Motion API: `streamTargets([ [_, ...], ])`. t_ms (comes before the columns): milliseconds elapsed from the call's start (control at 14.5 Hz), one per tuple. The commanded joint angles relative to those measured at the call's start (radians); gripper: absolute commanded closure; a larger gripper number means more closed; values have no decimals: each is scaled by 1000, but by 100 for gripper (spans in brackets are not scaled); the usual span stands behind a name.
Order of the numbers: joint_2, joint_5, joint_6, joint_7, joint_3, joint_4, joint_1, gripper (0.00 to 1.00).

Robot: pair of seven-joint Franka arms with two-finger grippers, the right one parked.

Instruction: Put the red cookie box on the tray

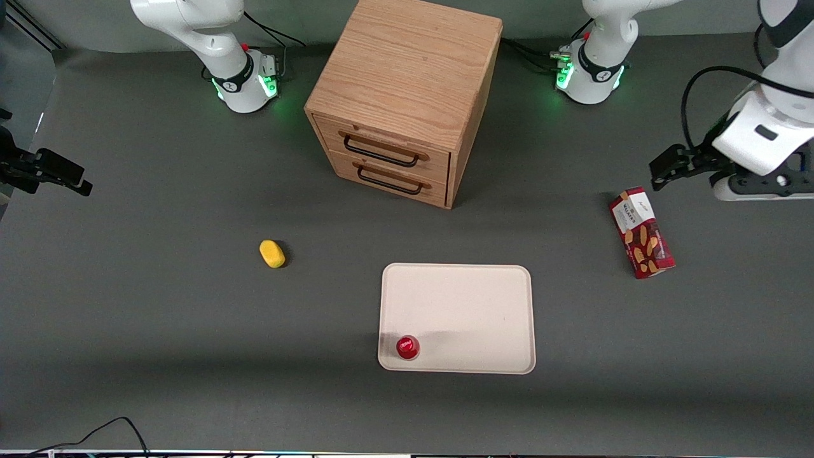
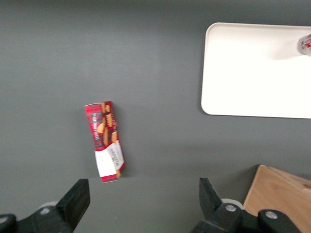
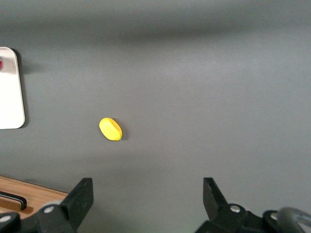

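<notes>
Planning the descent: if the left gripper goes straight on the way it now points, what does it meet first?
Probably bare table. The open gripper points down, the red cookie box slightly off its line beside one finger; depth is unclear.

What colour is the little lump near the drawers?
Yellow lump; right wrist view shows it best.
</notes>
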Motion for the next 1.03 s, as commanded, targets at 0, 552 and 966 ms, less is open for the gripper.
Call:
streamTargets([
  [0, 82, 21, -59, -50, -1, 114, -41, 0],
  [552, 92, 30, -68, 40, 156, 126, -160, 0],
  [966, 81, 32, -101, 157, 156, 129, -47, 0],
])
